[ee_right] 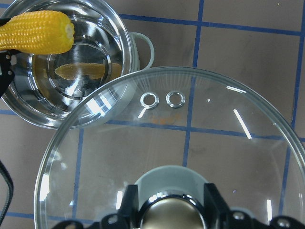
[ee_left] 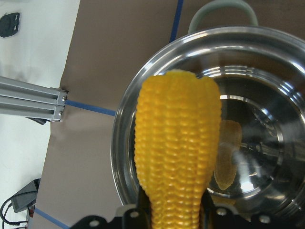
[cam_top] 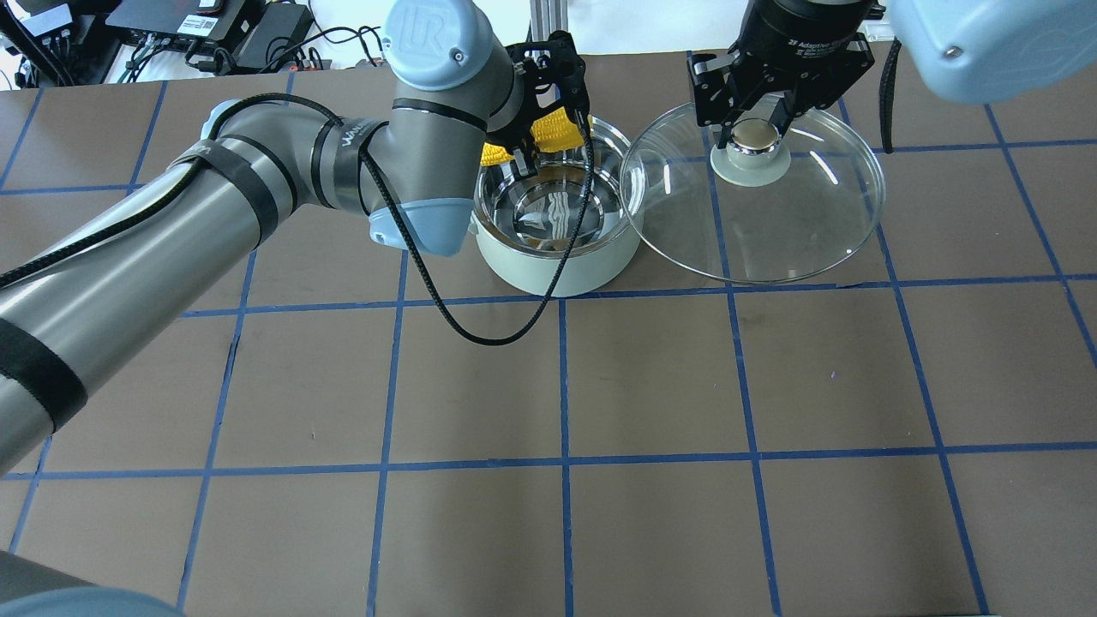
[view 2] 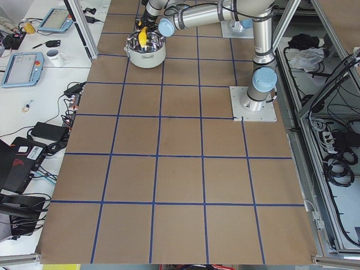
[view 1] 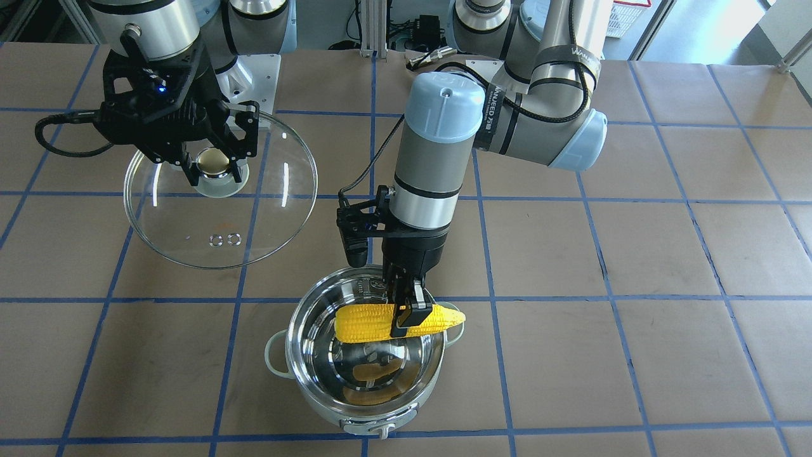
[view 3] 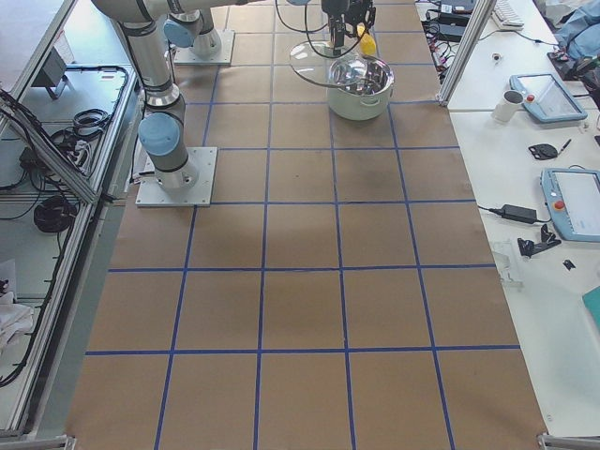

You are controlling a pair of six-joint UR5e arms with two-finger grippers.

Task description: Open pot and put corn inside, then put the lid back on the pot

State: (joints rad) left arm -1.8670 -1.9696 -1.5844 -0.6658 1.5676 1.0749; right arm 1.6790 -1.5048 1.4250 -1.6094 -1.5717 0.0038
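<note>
The pot (view 1: pixel 365 409) stands open, its steel inside bare; it also shows in the overhead view (cam_top: pixel 561 266). My left gripper (view 1: pixel 406 311) is shut on the corn (view 1: pixel 368 320) and holds it level just above the pot's rim, over its back part. The corn fills the left wrist view (ee_left: pixel 176 152), over the pot (ee_left: pixel 267 52). My right gripper (view 1: pixel 212 166) is shut on the knob of the glass lid (view 1: pixel 266 209) and holds the lid in the air beside the pot. In the right wrist view the lid (ee_right: pixel 200 143) overlaps the pot's rim (ee_right: pixel 131 57).
The table is brown paper with a blue tape grid (cam_top: pixel 566 386). The arm bases stand at the robot's side (view 1: pixel 254 70). Cables and boxes lie past the table's far edge (cam_top: pixel 214 26).
</note>
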